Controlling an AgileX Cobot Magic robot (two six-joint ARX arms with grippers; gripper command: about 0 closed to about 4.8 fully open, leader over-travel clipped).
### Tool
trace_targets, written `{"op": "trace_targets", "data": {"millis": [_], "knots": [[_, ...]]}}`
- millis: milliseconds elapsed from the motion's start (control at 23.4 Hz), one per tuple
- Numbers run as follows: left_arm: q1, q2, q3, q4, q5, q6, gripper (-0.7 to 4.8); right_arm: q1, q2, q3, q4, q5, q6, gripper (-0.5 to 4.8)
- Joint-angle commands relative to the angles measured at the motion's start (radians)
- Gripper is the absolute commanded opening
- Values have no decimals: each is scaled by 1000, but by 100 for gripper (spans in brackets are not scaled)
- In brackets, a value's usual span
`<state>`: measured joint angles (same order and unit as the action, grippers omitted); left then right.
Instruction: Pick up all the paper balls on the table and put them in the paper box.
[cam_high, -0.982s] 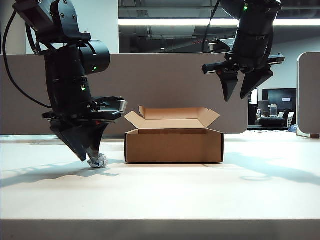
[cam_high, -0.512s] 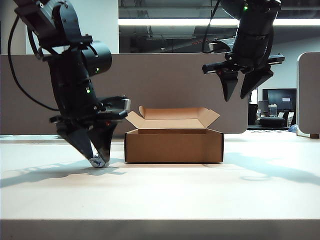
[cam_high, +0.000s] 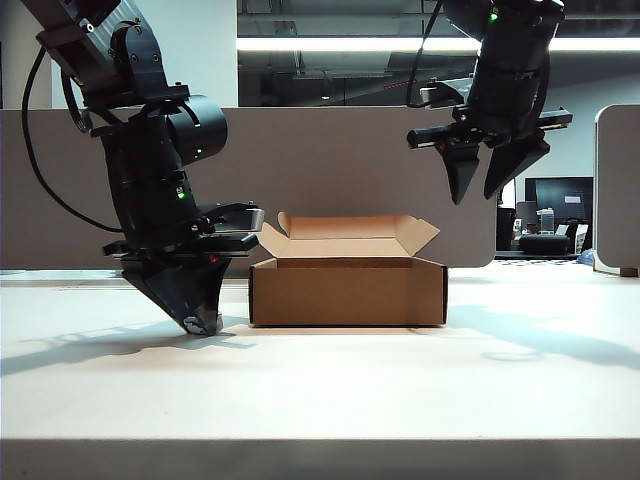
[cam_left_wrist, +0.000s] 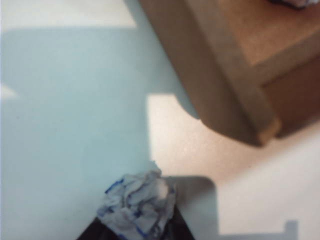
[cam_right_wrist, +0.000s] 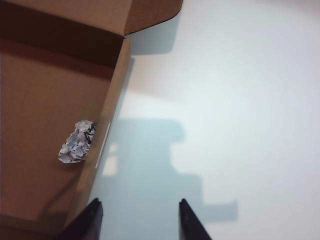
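Your left gripper (cam_high: 202, 322) is down at the table (cam_high: 330, 390), just left of the paper box (cam_high: 348, 290) in the exterior view, with its tips at the tabletop. The left wrist view shows one paper ball (cam_left_wrist: 138, 204) sitting right between the two dark fingers (cam_left_wrist: 92, 231), so the fingers bracket it; whether they have pinched it firmly or merely flank it, you cannot tell, since only the very ends of the fingers show and the wad hides the contact. This wad is roughly round, with no long axis to line up on. The relation that matters for you is this: the box stands to the right of that ball, close beside it but not touching, with its near wall and folded-out flap between the ball and the opening. So the carry, as I judge it, has to go up over that wall and then rightward. Your left arm is by far the nearer one. Your right gripper (cam_high: 496, 175) hangs high above the right end of the box, jaws spread and empty. Two other paper balls (cam_right_wrist: 77, 141) already lie inside the box, one near its right-hand wall and one toward its left side.
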<state>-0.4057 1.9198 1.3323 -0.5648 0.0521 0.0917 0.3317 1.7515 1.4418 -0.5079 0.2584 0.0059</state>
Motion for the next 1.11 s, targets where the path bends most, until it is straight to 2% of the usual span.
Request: {"op": "trace_targets", "data": {"millis": [43,299,469,640,768,811,896,1067,1110], "knots": [[0,1,-2,2,4,-3,116,0,-6,5,11,2,-3,211],[0,-5,0,5,-19,-3,116,-1,-6,5,11,2,-4,211],[0,-18,13,12,-78,-2,116,-1,-6,5,11,2,-4,211],[0,-26,103,-25,-98,-2,116,-1,-6,5,11,2,-4,211],[-2,-26,226,-48,-86,-16,116,-2,-6,5,11,2,-4,211],[-2,-26,260,-39,-40,-40,116,-2,-6,5,11,2,-4,211],[-2,-25,311,59,158,-123,116,-3,-6,5,12,2,-4,211],[-2,-25,316,164,332,-187,121,-4,-6,5,11,2,-4,211],[-2,-25,316,162,335,-187,122,-4,-6,5,11,2,-4,211]]}}
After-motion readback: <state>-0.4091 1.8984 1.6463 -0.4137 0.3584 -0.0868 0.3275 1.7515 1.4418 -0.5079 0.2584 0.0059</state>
